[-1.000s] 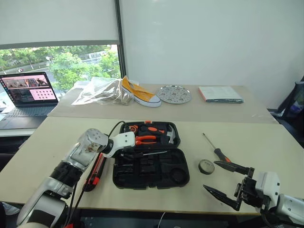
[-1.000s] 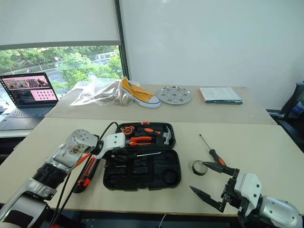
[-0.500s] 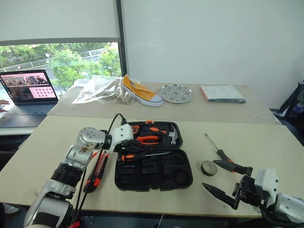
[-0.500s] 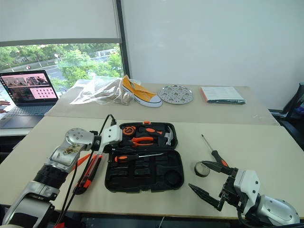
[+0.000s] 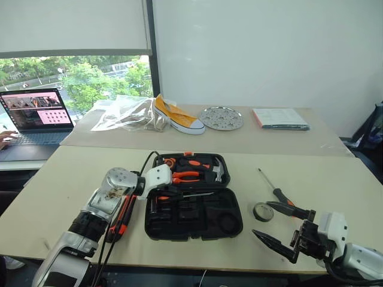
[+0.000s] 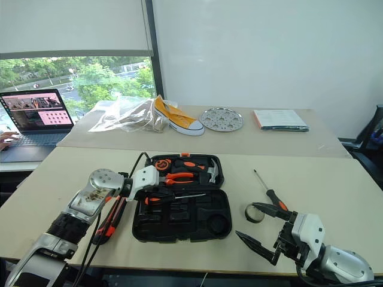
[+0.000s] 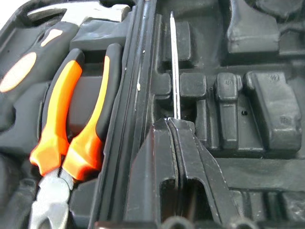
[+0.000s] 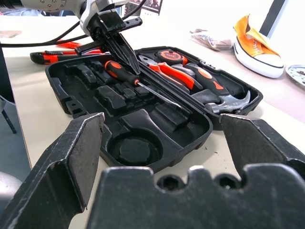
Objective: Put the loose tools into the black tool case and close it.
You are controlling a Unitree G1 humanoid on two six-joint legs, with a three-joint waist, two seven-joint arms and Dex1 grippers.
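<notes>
From the head camera's two eyes, the black tool case [image 5: 194, 202] lay open on the near table [image 5: 335, 179], its lid half toward the far side and holding orange-handled pliers [image 5: 184, 176] and a hammer [image 5: 216, 172]. The left gripper [image 6: 157, 195] reached in from the case's left edge, its fingers pressed together over the handle end of a black-and-orange screwdriver [image 6: 173, 197] that lay across the near half by the hinge; whether they pinched it could not be told from here. A utility knife [image 5: 122, 215] lay on the table just left of the case, partly under the left arm. To the right of the case sat a small black tape roll [image 5: 261, 211], and beside it a second screwdriver [image 5: 273, 188] lay loose. The right gripper [image 5: 286, 229] hung over the table's near edge, close to the roll, its fingers spread wide around nothing.

The left wrist view showed that gripper's fingers [image 7: 190, 162] shut flat against each other, their tips at the screwdriver's thin steel shaft, which ran along the moulded recesses, with the pliers across the hinge.

In the right wrist view, the right gripper's two broad fingers [image 8: 71, 157] stood far apart, framing the open case. Beyond, the left gripper's closed tips met the screwdriver where handle joined shaft.
</notes>
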